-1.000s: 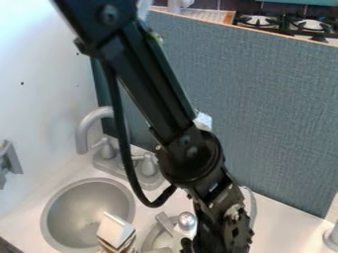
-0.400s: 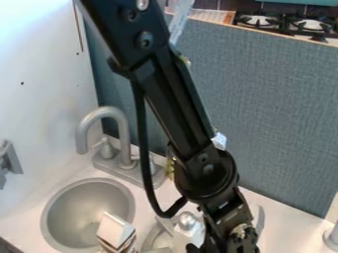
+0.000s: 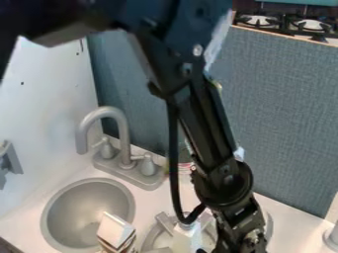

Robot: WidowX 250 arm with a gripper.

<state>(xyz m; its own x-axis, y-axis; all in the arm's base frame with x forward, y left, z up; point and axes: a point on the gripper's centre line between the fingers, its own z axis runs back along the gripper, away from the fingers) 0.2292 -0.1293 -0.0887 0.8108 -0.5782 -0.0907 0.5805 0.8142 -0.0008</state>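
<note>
- In the camera view, the black arm (image 3: 218, 163) comes from the upper left and slants down to the bottom edge, where the claw (image 3: 237, 244) is low over the worktop (image 3: 290, 227). Whether the claw is apart, together or clamped on something, I cannot tell.
- Close beside it, on its left in this view, is a white bottle-like thing (image 3: 187, 239). It looks upright, probably because it rests on its own base; the base is cut by the edge.
- Around or behind this thing lies a grey round rim (image 3: 150, 237); which of the two, one cannot tell.
- A box-like carton (image 3: 117, 230) is at the lower right of the sink (image 3: 89, 212), overlapping its rim in this view, so its support cannot be judged.
- The faucet (image 3: 119, 121) stands behind the sink and bends toward it, seemingly so that its spout serves the bowl.
</note>
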